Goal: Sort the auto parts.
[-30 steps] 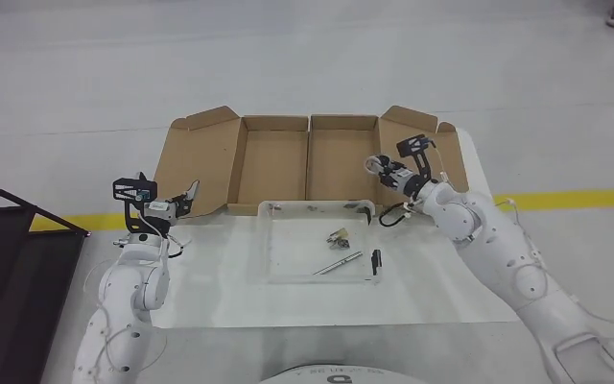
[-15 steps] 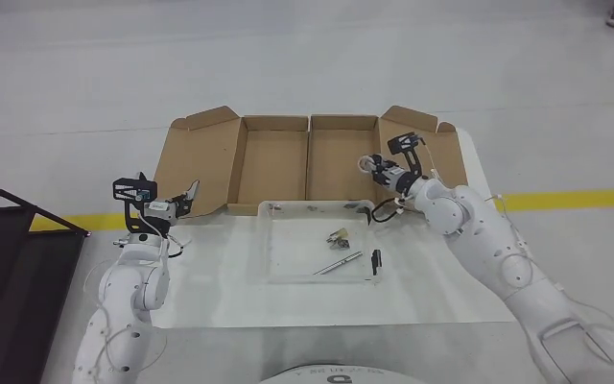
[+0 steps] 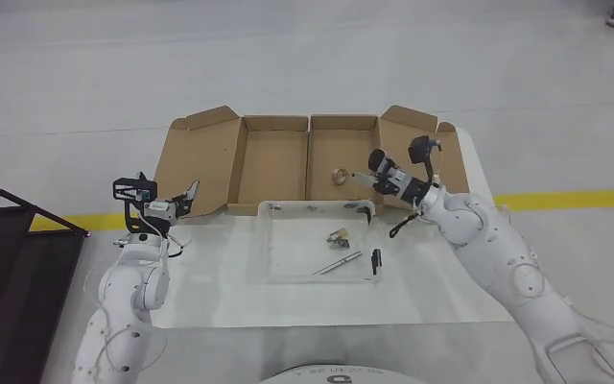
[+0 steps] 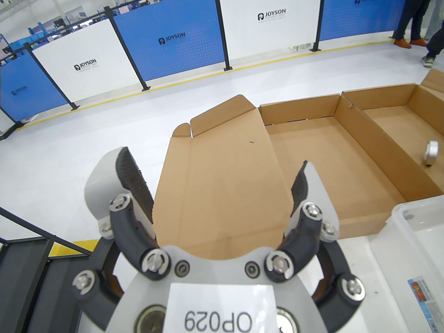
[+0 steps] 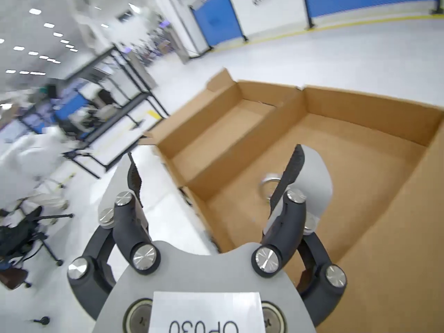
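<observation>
The box point(image 3: 273, 163) is open on top, so a pincer can drop into either half. A middle wall splits it. The left half has wide room. In the right half a ring point(image 3: 339, 175) lies about midway across, just beside the right pincer point(image 5: 214, 154). The box's front wall stands between it and the tray point(image 3: 288, 252).
</observation>
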Tool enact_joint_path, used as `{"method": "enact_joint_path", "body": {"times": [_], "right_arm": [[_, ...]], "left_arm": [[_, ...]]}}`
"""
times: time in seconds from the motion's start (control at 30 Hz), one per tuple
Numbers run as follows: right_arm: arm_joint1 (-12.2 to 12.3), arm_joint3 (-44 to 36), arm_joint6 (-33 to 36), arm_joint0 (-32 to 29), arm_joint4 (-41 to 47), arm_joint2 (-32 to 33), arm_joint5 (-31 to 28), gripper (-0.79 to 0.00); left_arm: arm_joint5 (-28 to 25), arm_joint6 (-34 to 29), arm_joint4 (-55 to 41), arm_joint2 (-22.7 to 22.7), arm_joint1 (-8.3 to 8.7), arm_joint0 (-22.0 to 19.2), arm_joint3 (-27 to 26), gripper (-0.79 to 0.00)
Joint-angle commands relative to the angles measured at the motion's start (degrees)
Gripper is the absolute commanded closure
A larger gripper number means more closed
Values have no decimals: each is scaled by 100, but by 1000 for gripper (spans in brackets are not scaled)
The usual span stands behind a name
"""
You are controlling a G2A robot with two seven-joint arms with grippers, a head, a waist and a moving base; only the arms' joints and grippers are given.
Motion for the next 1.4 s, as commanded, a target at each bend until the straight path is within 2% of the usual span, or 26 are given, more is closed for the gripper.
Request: {"method": "enact_joint_path", "body": {"times": [0.0,0.17,0.27,0.4,0.67,0.77,0.9,0.97,1.07,1.27,1.37], "right_arm": [[36,-114,-51,-106,304,68,-839,-785],[207,-1078,236,-358,883,-100,-839,-785],[338,-1299,487,-393,1122,-130,-839,-785],[490,-1239,697,-365,816,4,-839,-785],[490,-1239,697,-365,816,4,-839,-785],[481,-1314,937,-380,535,-40,-389,-785],[486,-1450,1965,-293,257,-234,483,-785],[488,-1537,2402,-242,219,-288,879,-671],[495,-1649,2899,-208,207,-353,1116,-554],[488,-1842,3621,-144,-1,-517,1481,-440],[458,-1862,3861,-73,-152,-657,1722,-434]], "left_arm": [[0,0,0,0,0,0,0,-785],[0,0,0,0,0,0,0,-785],[0,0,0,0,0,0,0,-785],[0,0,0,0,0,0,0,-785],[0,0,0,0,0,0,0,-785],[0,0,0,0,0,0,0,-785],[0,0,0,0,0,0,0,-785],[0,0,0,0,0,0,0,-785],[0,0,0,0,0,0,0,-785],[0,0,0,0,0,0,0,-785],[0,0,0,0,0,0,0,-785]]}}
